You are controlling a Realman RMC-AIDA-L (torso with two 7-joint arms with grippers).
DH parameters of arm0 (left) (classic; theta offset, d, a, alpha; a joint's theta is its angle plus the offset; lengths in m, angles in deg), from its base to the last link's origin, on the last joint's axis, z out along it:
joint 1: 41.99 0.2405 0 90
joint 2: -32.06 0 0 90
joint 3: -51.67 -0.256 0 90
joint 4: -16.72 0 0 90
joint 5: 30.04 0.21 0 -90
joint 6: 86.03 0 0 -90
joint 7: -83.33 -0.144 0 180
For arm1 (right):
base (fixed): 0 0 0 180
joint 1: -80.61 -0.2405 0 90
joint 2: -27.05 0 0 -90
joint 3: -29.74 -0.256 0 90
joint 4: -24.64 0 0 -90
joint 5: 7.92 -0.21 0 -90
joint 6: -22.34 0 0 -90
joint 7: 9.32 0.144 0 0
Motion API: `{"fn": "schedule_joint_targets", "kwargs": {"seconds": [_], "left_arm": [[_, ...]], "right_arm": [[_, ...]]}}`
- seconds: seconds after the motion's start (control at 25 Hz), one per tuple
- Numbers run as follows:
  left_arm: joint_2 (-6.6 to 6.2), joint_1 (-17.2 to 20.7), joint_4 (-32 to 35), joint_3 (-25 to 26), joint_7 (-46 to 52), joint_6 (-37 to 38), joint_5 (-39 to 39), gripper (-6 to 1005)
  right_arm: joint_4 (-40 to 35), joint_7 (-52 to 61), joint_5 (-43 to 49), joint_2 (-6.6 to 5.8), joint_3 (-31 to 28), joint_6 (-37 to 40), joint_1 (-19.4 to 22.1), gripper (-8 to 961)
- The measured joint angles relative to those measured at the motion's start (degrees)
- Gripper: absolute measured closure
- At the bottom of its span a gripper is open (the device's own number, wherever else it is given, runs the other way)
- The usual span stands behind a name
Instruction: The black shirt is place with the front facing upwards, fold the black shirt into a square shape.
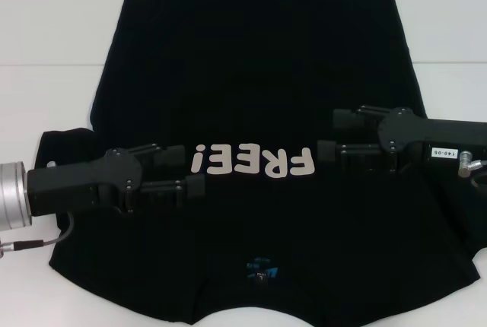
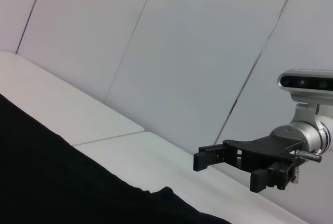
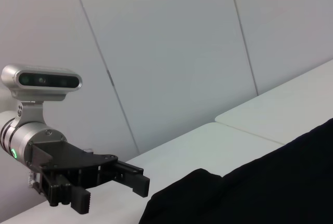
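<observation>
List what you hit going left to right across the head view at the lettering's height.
Left claw → "FREE!" lettering on the black shirt → right claw. Both claws are open, hovering over the shirt.

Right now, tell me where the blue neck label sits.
In the head view, the blue neck label lies on the black shirt, near its front edge, below the FREE! lettering.

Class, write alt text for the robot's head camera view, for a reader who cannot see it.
A black shirt lies spread flat, front up, on a white table, its pale "FREE!" lettering upside down. The left gripper and right gripper, both open, point inward at either end of the lettering.
</observation>
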Motion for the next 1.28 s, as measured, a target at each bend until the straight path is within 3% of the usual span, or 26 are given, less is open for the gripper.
{"fn": "schedule_joint_targets", "kwargs": {"seconds": [0.48,0.68,0.92,1.12,1.28], "left_arm": [[-0.05,-0.2,0.0,0.0,0.0,-0.1,0.2,124],[-0.68,0.1,0.0,0.2,0.7,-0.5,0.2,124],[-2.0,2.5,0.0,1.1,6.8,-7.7,0.3,124],[-2.4,4.8,0.1,5.9,12.6,-15.2,1.1,123],[-3.5,5.9,0.1,7.2,17.1,-17.7,2.7,123]], "right_arm": [[0.0,0.0,0.0,0.02,-0.5,0.0,0.0,45],[0.1,0.0,0.0,0.02,-0.7,-0.5,0.0,46],[0.3,0.0,0.0,0.31,-1.6,-0.9,-0.2,53],[0.4,0.0,0.0,0.66,-2.3,-1.1,-0.6,61],[0.5,0.0,-0.1,0.76,-2.4,-1.9,-1.1,67]]}}
